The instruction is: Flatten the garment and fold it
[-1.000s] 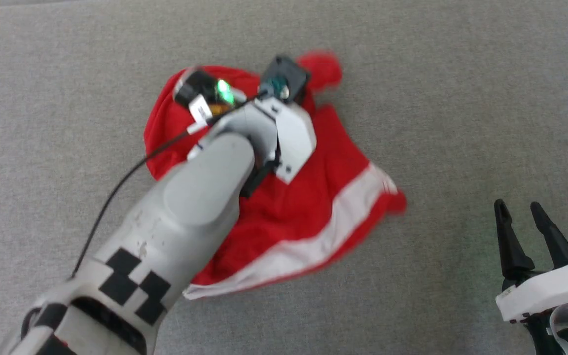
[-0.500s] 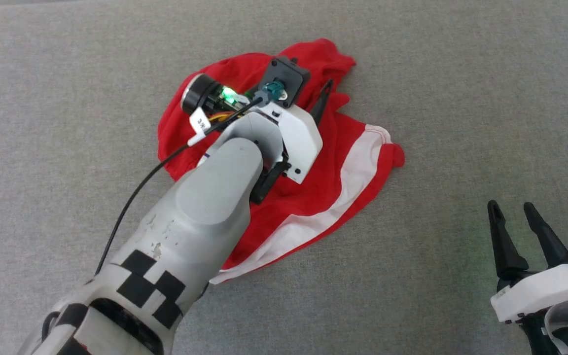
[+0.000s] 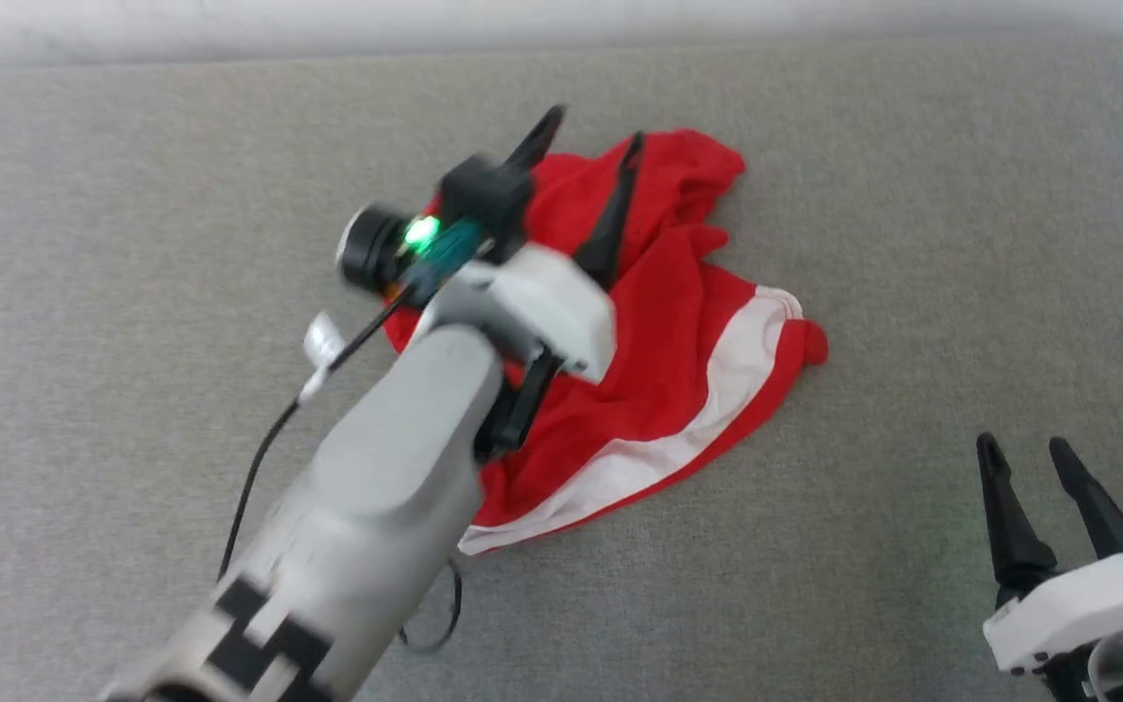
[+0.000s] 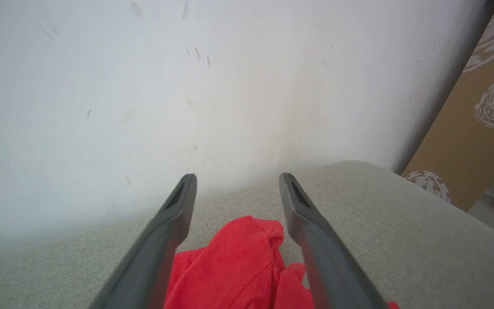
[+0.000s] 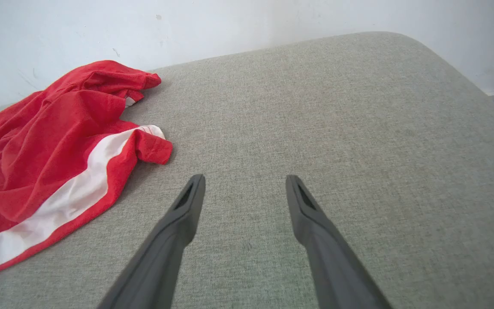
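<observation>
At centre, toward 12 o'clock: left gripper now spread wide and raised above shorts; second ago it sat pinched shut low on cloth. Nothing held now.
Shorts lie bunched on grey cushion, white stripe curving toward 4 o'clock.
Likely meaning: one tug finished, flattening far from done, fresh grasp needed.
Right gripper at 4 o'clock, spread, empty, well apart from shorts.
Left forearm hides cloth edge at 8 o'clock; wall close behind.

we can read no text anywhere. the small white tag, left of centre in the head view, is too blurred. the garment shows only a plain white stripe. the black-and-white checker marker at lower left bears no letters.
</observation>
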{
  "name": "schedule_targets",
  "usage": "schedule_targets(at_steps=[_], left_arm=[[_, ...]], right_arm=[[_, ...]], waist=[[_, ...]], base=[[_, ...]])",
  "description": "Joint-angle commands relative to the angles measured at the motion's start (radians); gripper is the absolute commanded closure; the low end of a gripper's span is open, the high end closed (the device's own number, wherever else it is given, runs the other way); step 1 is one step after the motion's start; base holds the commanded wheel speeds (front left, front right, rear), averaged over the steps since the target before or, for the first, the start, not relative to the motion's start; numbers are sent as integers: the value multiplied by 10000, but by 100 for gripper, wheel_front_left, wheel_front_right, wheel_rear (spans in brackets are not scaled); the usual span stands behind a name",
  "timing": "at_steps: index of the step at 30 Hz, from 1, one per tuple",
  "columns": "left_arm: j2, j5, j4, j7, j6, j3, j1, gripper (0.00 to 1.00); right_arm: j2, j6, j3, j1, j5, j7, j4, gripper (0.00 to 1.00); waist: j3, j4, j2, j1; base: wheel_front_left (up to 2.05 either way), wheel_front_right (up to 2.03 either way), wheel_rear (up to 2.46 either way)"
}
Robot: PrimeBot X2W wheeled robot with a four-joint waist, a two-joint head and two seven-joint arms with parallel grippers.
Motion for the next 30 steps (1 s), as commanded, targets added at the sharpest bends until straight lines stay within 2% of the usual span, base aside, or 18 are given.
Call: schedule_targets(at_steps=[1,6,9,10,13,18,20,28,30], left_arm=[[425,-119,-1000,-172,335,385,962,0],[1286,280,-4756,-235,1452,1981,3703,0],[1562,629,-6594,-237,1997,2944,5714,0],[1562,629,-6594,-237,1997,2944,5714,0],[1682,875,-7718,-238,2208,3494,7477,0],[1767,1177,-8237,-239,2017,3774,9224,0],[1625,1156,-8230,-240,1935,3889,9572,0],[998,1315,-7917,-240,1412,4171,9833,0],[845,1401,-7824,-240,1255,4180,9687,0]], right_arm=[[30,-9,-76,190,-118,9,-89,0],[30,-9,-114,503,-152,59,-190,0],[30,-9,-92,684,-117,72,-210,0],[30,-9,-92,684,-117,72,-210,0],[30,-9,-96,879,-78,84,-216,0],[30,-9,-117,1110,-65,135,-184,0],[30,-9,-100,1123,-80,169,-172,0],[4,-9,-22,73,-774,877,-587,0],[-230,-9,37,-491,-932,1231,-600,0]], waist=[[-612,436,0,1],[-959,615,0,1],[-1124,686,0,1],[-1124,686,0,1],[-1282,780,0,1],[-1539,960,0,1],[-1616,1020,0,1],[-1364,1280,0,1],[-1177,1355,0,1]], base=[[0,0,0],[0,0,0],[0,0,0],[0,0,0],[0,0,0],[0,0,0],[0,0,0],[0,0,0],[0,0,0]])
